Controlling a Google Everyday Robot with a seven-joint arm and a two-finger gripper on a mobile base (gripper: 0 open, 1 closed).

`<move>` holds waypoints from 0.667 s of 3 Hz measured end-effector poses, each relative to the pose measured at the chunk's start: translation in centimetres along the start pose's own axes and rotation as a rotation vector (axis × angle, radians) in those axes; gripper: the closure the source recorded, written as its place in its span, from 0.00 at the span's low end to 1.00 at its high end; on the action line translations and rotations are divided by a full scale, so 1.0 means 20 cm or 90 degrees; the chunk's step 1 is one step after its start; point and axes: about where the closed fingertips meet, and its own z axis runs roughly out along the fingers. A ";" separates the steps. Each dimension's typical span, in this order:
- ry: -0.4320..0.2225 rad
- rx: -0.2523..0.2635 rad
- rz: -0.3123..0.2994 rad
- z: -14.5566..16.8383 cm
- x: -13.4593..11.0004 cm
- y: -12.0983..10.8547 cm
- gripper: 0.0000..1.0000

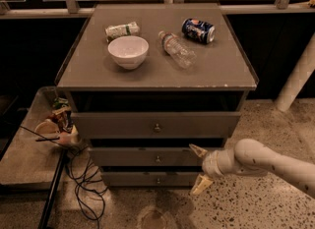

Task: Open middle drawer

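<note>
The middle drawer (123,157) is a long grey-brown front panel with a small round knob (158,159) at its centre. It sits between a taller top drawer front (113,124) and a narrower bottom one (128,178). My gripper (198,168) is open and empty, one finger above the other, pointing left. It hangs in front of the right end of the middle and bottom drawers, to the right of the knob and apart from it. Its white arm (266,161) comes in from the right.
On the cabinet top (147,73) lie a white bowl (128,51), a clear plastic bottle (176,49), a blue can (198,30) and a crumpled packet (122,29). A low shelf (24,154) with clutter and black cables (83,179) stands at left. The floor is speckled.
</note>
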 end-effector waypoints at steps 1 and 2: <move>-0.013 0.013 -0.007 0.08 0.05 -0.10 0.00; -0.035 0.026 0.013 0.13 0.11 -0.19 0.00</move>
